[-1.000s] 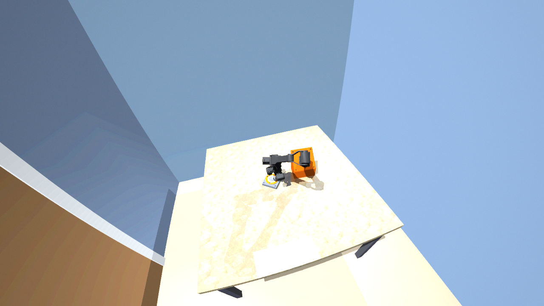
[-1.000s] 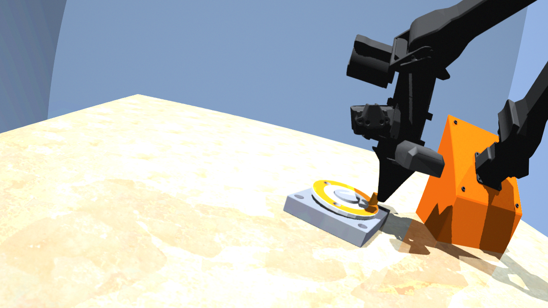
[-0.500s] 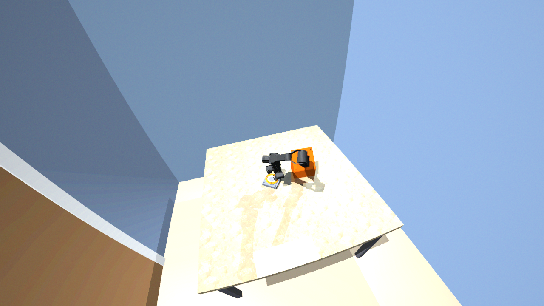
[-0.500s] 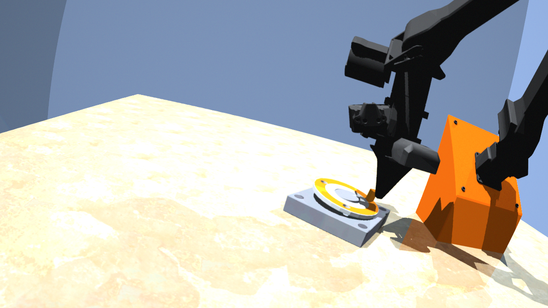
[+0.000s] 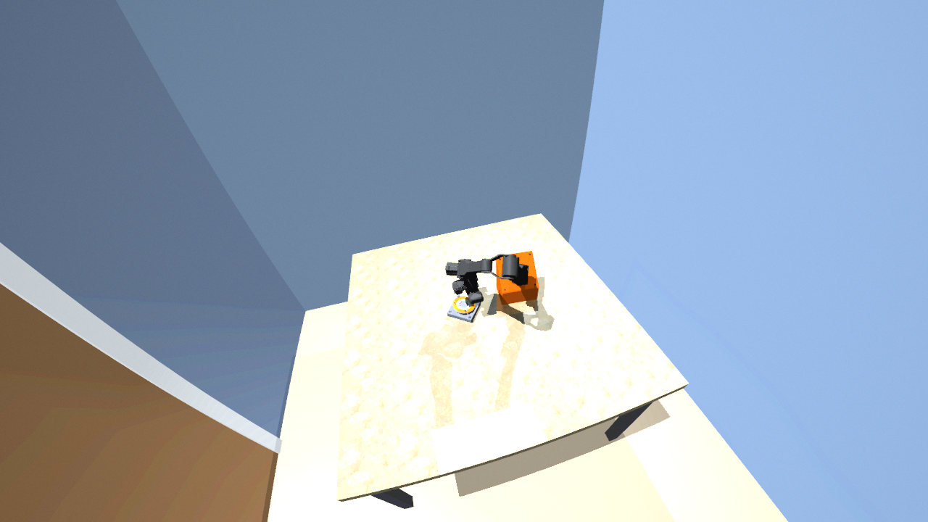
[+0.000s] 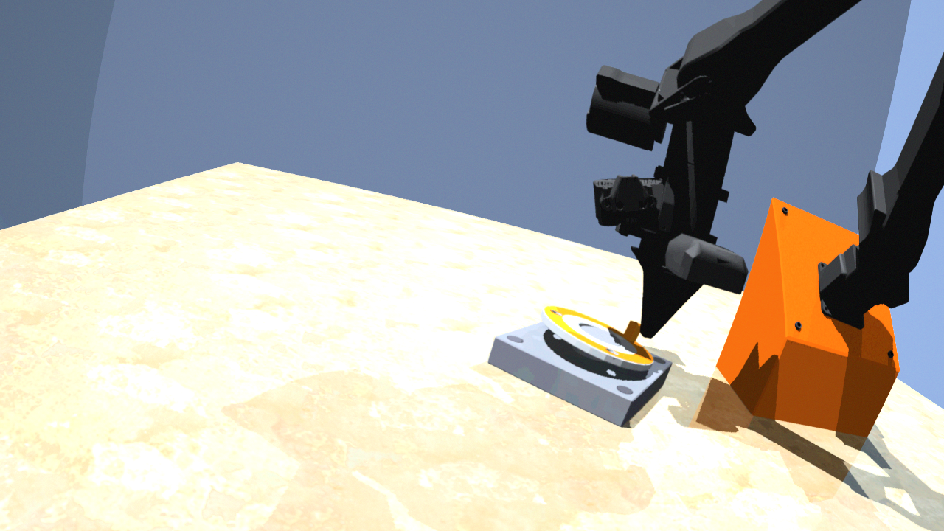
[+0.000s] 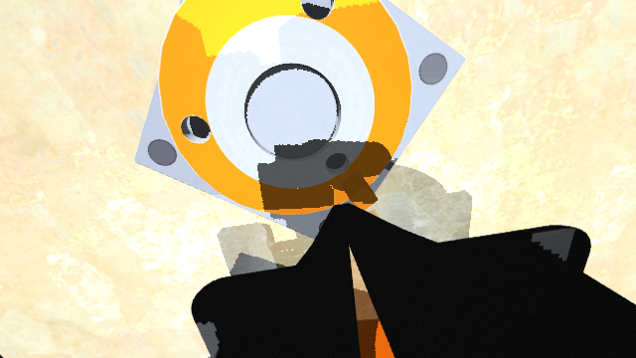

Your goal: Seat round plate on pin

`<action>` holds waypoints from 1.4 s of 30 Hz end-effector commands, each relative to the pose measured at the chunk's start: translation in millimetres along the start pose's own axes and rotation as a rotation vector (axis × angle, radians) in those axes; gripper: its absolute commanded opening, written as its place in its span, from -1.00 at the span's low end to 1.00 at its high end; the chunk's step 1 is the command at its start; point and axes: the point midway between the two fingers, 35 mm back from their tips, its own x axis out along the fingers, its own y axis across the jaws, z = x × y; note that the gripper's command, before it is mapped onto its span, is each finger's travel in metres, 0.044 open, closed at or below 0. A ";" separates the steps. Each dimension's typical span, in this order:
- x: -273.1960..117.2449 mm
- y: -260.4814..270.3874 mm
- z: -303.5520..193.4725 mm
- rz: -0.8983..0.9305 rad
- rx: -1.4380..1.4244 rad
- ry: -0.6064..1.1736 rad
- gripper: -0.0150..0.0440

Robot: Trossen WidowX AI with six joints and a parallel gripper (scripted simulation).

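The round plate (image 5: 456,306) (image 6: 564,323) (image 7: 184,85), an orange-yellow ring around a white one, sits tilted on the grey square base (image 5: 462,317) (image 6: 560,379) (image 7: 422,94). In the exterior view its left side is raised, with a dark gap under it, and its tab side is low. The post (image 7: 293,111) shows through the centre opening. The orange tab (image 6: 632,330) (image 7: 360,188) is in shadow, with a dark hole (image 7: 337,160) beside it. The pin is not visible. My gripper (image 6: 650,335) (image 7: 341,212) is shut and empty, its tips close beside the tab; contact is unclear.
The orange robot mount (image 5: 517,295) (image 6: 752,330) stands right of the base in the top and exterior views. The arm (image 5: 476,267) (image 6: 699,145) reaches from it over the base. The speckled table (image 5: 389,389) (image 6: 264,296) extends around them, with arm shadows across it.
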 end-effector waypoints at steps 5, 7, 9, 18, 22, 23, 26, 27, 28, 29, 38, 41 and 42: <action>-0.8 -8.5 6.5 -0.018 -0.012 -0.007 -0.49; -0.8 -9.3 7.0 -0.018 -0.012 -0.007 -0.49; -0.9 -10.3 7.4 -0.018 -0.012 -0.007 -0.49; -2.1 -14.6 9.4 -0.019 -0.012 -0.007 -0.49; -17.1 -14.7 10.0 -0.021 -0.012 -0.007 -0.49; -22.2 -14.6 9.9 -0.021 -0.012 -0.007 -0.49; -37.8 -14.1 9.2 -0.022 -0.012 -0.007 -0.49; -43.0 -13.8 8.8 -0.021 -0.012 -0.007 -0.49; -47.3 -13.7 8.8 -0.021 -0.012 -0.007 -0.49; -49.9 -13.5 8.8 -0.021 -0.012 -0.007 -0.49; -41.4 -14.1 10.0 -0.020 -0.009 -0.011 -0.49; -41.4 -14.1 10.0 -0.020 -0.009 -0.011 -0.49; -41.4 -14.1 10.0 -0.020 -0.009 -0.011 -0.49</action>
